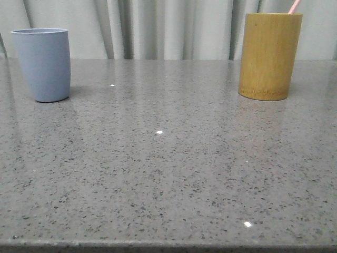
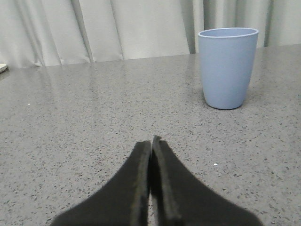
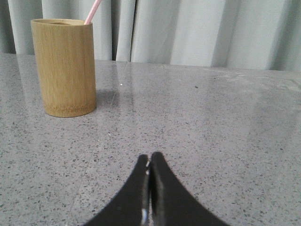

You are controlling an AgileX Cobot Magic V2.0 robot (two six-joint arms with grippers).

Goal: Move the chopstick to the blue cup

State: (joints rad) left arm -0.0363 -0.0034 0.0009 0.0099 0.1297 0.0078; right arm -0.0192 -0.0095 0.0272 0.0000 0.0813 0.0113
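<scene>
Chopstick (image 1: 295, 6): standing in bamboo holder (image 1: 269, 56), worktop's (image 1: 168, 174) far right corner. Blue cup (image 1: 43, 64): far left corner, upright. Left gripper (image 2: 151, 141), right gripper (image 3: 149, 157): both pressed closed, holding nothing, well apart from the chopstick.

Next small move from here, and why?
Probably open the right gripper and move it toward the bamboo holder. The chopstick is standing in that holder with its pink tip poking above the rim, both grippers are shut and holding nothing, and the blue cup sits far left.
</scene>
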